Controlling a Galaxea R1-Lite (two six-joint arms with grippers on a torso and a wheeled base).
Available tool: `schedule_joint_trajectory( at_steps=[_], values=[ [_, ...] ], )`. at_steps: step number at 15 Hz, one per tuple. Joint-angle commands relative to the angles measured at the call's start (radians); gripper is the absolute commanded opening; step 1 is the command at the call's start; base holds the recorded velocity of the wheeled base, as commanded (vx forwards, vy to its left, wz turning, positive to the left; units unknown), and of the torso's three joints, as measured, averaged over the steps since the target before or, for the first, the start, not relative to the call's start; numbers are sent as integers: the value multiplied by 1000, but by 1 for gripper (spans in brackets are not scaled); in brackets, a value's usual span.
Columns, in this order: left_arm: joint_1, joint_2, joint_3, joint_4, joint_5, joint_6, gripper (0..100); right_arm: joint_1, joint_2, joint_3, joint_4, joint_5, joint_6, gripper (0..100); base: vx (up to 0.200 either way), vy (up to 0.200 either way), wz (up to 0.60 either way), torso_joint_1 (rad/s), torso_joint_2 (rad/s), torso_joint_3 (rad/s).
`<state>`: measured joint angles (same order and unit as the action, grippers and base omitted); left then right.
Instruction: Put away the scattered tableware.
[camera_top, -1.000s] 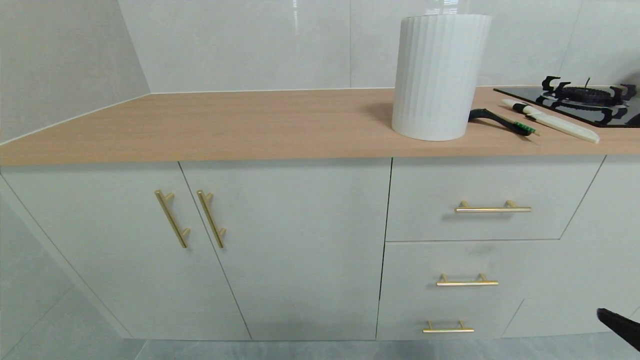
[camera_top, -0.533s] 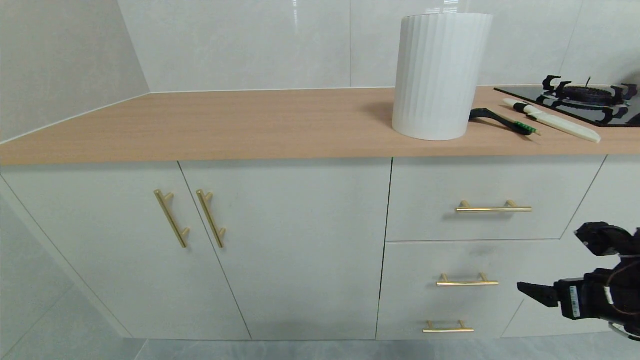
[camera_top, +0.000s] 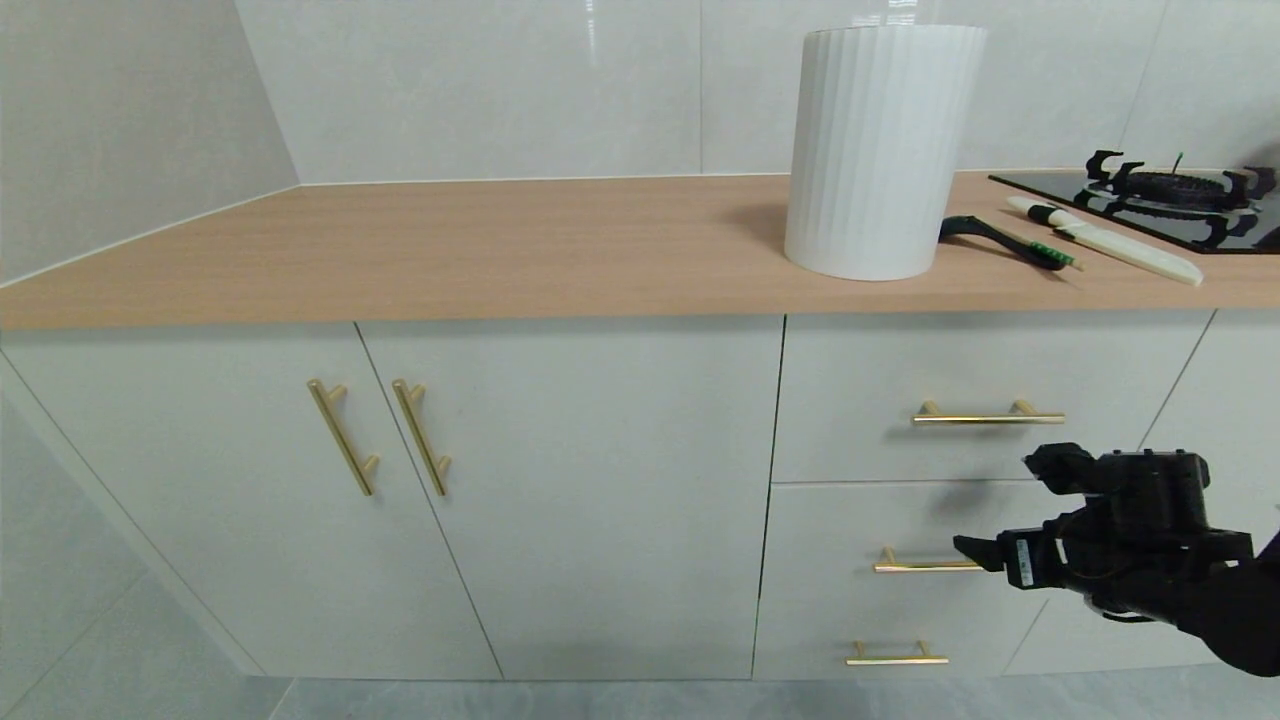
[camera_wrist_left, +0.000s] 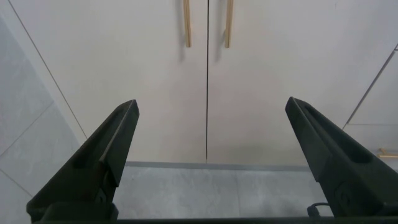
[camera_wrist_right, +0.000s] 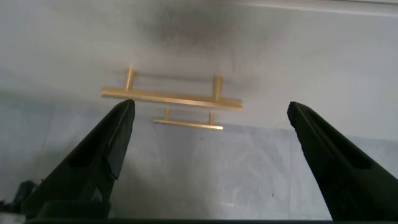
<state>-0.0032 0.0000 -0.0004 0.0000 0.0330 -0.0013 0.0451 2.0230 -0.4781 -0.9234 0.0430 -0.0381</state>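
As right pincer (camera_top: 1003, 508) gapes empty near drawer handle (camera_top: 925, 567), left pincer (camera_wrist_left: 211, 115) equally agape

A wooden counter (camera_top: 450, 250) runs below pale glossy wall tiles (camera_top: 480, 90) that catch streaks of light (most plainly near the top). Under it are two white cabinet doors (camera_top: 580, 480) with brass bar handles (camera_top: 345, 437), beside three drawers (camera_top: 860, 380). The floor (camera_top: 620, 700) is grey tile.

R gripper (camera_top: 1008, 508), jaws spread, by mid drawer handle (camera_top: 930, 566); knife (camera_top: 1110, 243) & black tool (camera_top: 1003, 241) on counter (camera_top: 450, 250).
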Motion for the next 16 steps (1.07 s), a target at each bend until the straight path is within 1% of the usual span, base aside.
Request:
schedule_joint_trajectory(
  at_steps=[1,5,6,16],
  values=[
    [0,2,-1,0,1,0,100,27,114,-16,-29,-17,0,100,0,0,0,0,0,0],
    [0,2,0,0,1,0,100,30,284,-19,-296,-83,0,100,0,0,0,0,0,0],
    [0,2,-1,0,1,0,100,30,304,-24,-321,-94,-2,100,0,0,0,0,0,0],
    [0,2,-1,0,1,0,100,36,356,-79,-324,-110,3,100,0,0,0,0,0,0]
  ],
)
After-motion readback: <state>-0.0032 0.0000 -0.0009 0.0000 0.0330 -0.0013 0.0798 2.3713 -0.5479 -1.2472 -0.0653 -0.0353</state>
